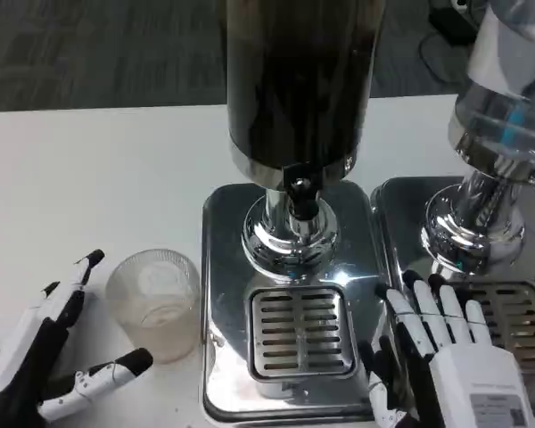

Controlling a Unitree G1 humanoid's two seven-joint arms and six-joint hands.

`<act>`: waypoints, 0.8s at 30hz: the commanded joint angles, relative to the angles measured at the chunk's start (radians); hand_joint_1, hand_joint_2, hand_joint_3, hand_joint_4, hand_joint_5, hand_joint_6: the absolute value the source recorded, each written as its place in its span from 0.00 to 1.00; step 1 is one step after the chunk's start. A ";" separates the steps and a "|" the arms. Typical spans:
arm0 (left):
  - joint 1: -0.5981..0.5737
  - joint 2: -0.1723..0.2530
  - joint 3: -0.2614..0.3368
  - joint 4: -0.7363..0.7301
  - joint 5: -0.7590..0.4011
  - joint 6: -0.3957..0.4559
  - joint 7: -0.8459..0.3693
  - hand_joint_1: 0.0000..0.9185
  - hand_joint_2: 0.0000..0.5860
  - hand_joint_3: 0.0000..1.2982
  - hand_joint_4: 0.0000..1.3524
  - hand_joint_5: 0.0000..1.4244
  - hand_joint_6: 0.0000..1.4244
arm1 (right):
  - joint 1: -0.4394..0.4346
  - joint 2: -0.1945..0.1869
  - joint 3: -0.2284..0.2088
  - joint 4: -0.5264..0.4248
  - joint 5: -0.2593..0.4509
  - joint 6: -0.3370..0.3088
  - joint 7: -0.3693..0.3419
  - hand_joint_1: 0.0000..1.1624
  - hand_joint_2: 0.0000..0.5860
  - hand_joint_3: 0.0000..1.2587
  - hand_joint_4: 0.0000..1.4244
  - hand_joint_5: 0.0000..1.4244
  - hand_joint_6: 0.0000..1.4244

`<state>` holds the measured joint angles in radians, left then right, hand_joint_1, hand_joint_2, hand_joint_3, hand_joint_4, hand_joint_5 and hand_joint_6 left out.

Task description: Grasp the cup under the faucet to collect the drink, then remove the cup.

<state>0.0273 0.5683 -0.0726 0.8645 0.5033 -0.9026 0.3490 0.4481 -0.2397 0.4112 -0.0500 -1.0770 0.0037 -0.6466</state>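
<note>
White table (89, 169) carries an upright cup (154, 303), mouth up, seemingly empty, left of the dark-filled dispenser (299, 80). Left hand (49, 357) and right hand (446, 357) spread, holding nothing.

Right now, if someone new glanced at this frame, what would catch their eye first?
First the tall dark drink dispenser at top centre, its black faucet over a shiny steel base with a slotted drip grille. Next, the clear plastic cup standing on the white table left of that base, not under the faucet. The left hand lies open beside the cup; the right hand rests at the base's right edge.
</note>
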 commanded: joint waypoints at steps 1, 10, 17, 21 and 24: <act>-0.029 -0.026 -0.024 0.032 0.003 0.012 0.013 0.18 0.05 0.00 0.00 0.05 0.00 | 0.004 -0.009 0.002 -0.020 0.011 0.009 0.014 0.33 1.00 0.13 0.04 0.01 0.00; -0.077 -0.060 -0.050 0.089 -0.007 -0.008 0.024 0.20 0.06 0.00 0.00 0.07 0.01 | 0.011 -0.018 0.001 -0.041 0.015 0.011 0.026 0.34 1.00 0.14 0.04 0.02 0.00; -0.120 -0.082 -0.067 0.130 -0.013 -0.032 0.024 0.21 0.07 0.00 0.00 0.09 0.03 | 0.015 -0.023 -0.003 -0.053 0.017 0.009 0.033 0.35 1.00 0.15 0.05 0.03 0.00; -0.137 -0.090 -0.087 0.133 -0.005 -0.036 0.028 0.21 0.07 0.00 0.00 0.11 0.04 | 0.022 -0.023 -0.006 -0.056 0.022 0.010 0.032 0.35 1.00 0.16 0.05 0.03 0.00; -0.148 -0.092 -0.100 0.143 -0.003 -0.034 0.020 0.22 0.07 0.00 0.00 0.12 0.05 | 0.027 -0.019 -0.007 -0.058 0.023 0.009 0.022 0.35 1.00 0.16 0.05 0.03 0.00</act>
<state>-0.1095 0.4832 -0.1522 0.9919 0.4869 -0.9309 0.3732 0.4675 -0.2544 0.4073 -0.0920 -1.0636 0.0105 -0.6170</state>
